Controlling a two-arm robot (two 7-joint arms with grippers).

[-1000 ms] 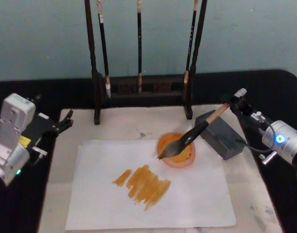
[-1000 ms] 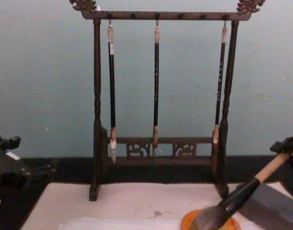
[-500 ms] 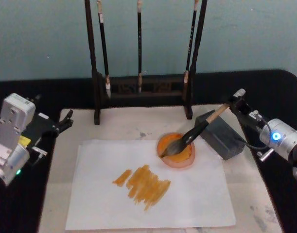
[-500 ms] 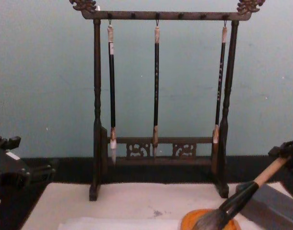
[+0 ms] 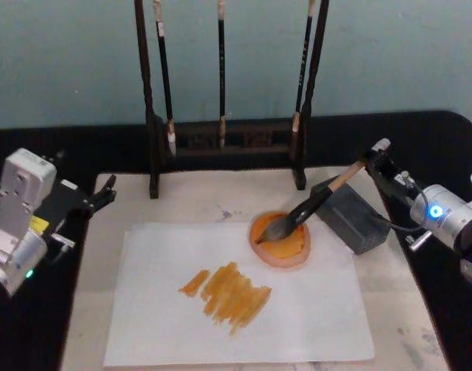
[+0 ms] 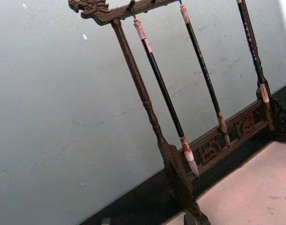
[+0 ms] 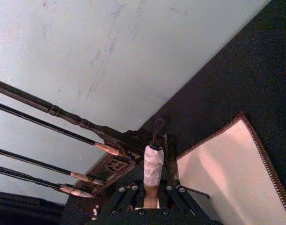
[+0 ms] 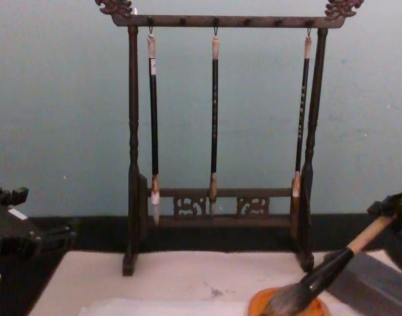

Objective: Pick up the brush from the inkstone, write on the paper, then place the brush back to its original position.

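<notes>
The brush (image 5: 313, 205) slants down from upper right, its pale handle crossing the dark grey inkstone (image 5: 350, 214) and its bristles resting in a round orange dish (image 5: 280, 246). My right gripper (image 5: 377, 161) is shut on the brush's white-wrapped top (image 7: 153, 168), at the right edge of the mat. In the chest view the brush (image 8: 329, 266) leans down from my right gripper (image 8: 393, 212). The paper (image 5: 313, 309) lies flat, with orange strokes (image 5: 229, 292) left of its middle. My left gripper (image 5: 104, 192) stays parked, open, off the mat's left edge.
A dark wooden rack (image 5: 224, 139) with three thin hanging brushes stands behind the pinkish mat (image 5: 197, 197). The table around the mat is black. A pale blue-green wall rises close behind the rack.
The brush's bristle tip has slid slightly farther back in the orange dish and the right wrist has swung a little. The left arm has not moved.
</notes>
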